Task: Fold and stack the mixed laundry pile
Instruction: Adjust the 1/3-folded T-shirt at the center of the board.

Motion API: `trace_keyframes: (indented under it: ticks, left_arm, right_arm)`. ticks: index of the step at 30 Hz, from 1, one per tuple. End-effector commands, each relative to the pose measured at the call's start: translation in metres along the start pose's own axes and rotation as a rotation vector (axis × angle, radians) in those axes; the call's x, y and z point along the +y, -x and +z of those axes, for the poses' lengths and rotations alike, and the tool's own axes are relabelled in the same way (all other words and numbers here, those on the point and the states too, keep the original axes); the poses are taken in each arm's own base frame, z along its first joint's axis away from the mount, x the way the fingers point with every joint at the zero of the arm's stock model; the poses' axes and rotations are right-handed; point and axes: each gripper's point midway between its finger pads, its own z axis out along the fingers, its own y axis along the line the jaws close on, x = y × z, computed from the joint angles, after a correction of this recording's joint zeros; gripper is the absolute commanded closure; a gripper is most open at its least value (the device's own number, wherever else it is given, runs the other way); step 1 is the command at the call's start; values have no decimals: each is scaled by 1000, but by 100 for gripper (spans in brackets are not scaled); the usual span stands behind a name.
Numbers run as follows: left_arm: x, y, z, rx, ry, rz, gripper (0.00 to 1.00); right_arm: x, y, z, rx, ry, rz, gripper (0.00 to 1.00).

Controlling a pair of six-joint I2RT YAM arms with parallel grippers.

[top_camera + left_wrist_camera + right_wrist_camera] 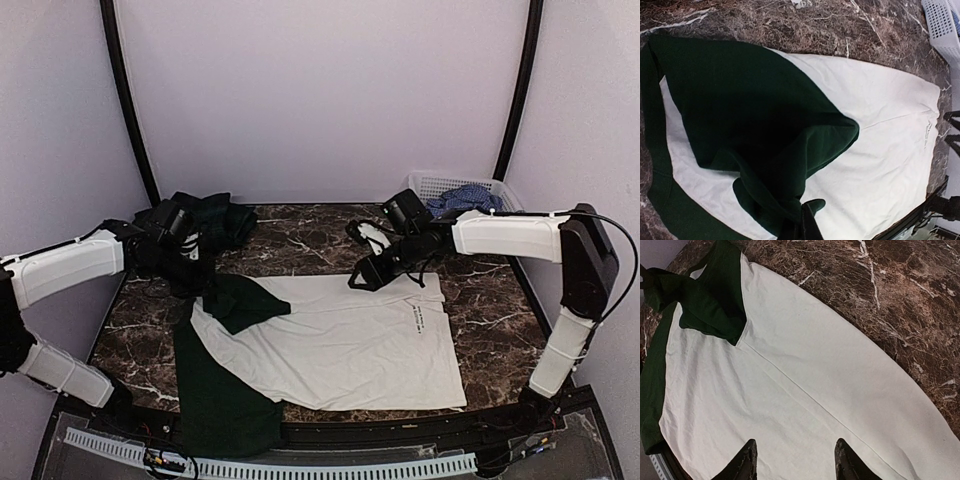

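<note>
I see a dark brown marble table, white-veined, with a white lattice basket at its far right corner. Black poles frame pale walls. Along the near edge runs a white slotted strip, possibly cable trunking.

Left pincer clamped tight; right pincer jaws apart, pointing down

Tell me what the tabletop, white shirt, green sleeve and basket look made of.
The tabletop: polished brown marble or a marble-look laminate, with white veins and a slight sheen. The white shirt: soft matte knit, likely cotton, with fine creases. The green sleeve: the same soft cloth, draping in folds. The basket: white moulded plastic with lattice walls.
</note>
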Motion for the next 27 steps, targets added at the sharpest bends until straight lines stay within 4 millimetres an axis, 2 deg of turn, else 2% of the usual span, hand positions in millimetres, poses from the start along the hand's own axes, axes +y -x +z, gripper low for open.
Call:
trace_keyframes:
  ticks: [1,4,9,11,13,15,19,21,27]
  left_arm:
    - [-22,19,15,40,-228,-92,100]
    - [-20,41,24,19,-304,-167,100]
    - [-7,63,44,22,-374,-300,100]
    - [-2,72,49,18,-401,-342,100]
    - [4,79,53,14,-407,-372,100]
    - [11,82,57,16,-409,-401,100]
    - [22,84,65,26,-414,-446,100]
    - [24,82,69,42,-420,-456,100]
    - [26,80,76,61,-430,-464,99]
  right_arm:
    - [7,20,-5,-63,39,-12,50]
    - [19,27,-4,-100,77,-29,54]
    - [73,46,12,-232,136,-166,60]
    - [101,54,28,-257,157,-230,62]
    - [121,63,47,-263,140,-301,64]
    - [139,64,76,-243,122,-369,65]
    - [176,70,118,-246,102,-507,67]
    - [189,77,132,-264,78,-568,66]
    - [205,73,171,-228,66,-654,63]
